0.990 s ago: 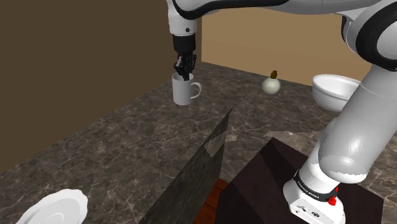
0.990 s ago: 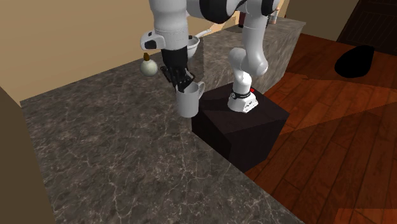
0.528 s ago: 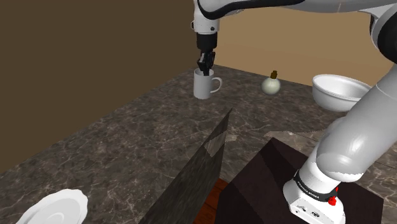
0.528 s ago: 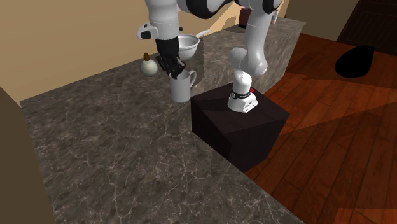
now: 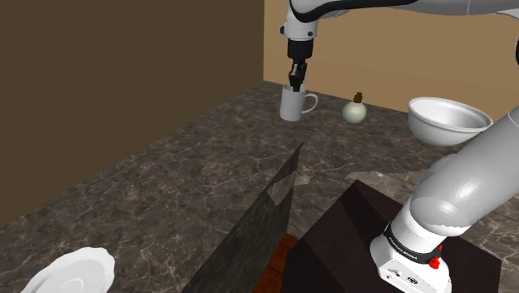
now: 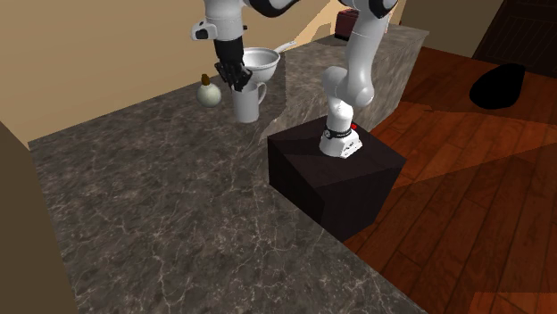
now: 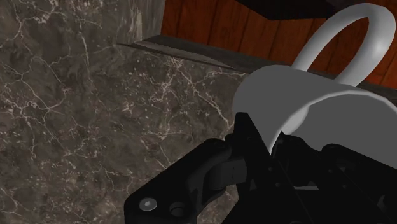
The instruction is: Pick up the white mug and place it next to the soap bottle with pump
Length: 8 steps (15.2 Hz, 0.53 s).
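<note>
Shoulder view: arm (image 5: 466, 179) stretched over counter (image 5: 166, 183), tool (image 5: 294, 83) pointing down, clamped on white mug (image 5: 293, 106) rim.

One mug (image 5: 293, 104), bottle (image 5: 355, 111), bowl (image 5: 437, 121), perhaps one plate (image 5: 71, 275).

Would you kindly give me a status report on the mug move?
Black two-finger tool shut on rim of white handled mug. Mug upright, short of round pale soap bottle with dark pump. Nothing between them.

Dark marbled counter (image 5: 166, 183), soap bottle (image 5: 355, 110), white bowl (image 5: 437, 121), white plate (image 5: 71, 273)
</note>
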Tool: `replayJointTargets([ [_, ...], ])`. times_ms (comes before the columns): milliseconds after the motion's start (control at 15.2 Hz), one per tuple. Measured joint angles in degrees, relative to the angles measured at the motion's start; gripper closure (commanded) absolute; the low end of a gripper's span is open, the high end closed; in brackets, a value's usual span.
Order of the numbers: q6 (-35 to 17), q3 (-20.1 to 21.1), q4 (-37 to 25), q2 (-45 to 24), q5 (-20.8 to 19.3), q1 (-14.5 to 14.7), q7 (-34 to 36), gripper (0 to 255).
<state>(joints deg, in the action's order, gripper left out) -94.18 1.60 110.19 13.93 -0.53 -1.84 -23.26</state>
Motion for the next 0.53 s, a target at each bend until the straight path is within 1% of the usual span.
replayJointTargets([
  [198, -0.26, -2.62, 1.19, 1.02, -0.78, -1.66, -4.09, 255],
  [528, 0.18, -7.05, 1.07, 1.50, -2.20, -4.42, -10.98, 255],
])
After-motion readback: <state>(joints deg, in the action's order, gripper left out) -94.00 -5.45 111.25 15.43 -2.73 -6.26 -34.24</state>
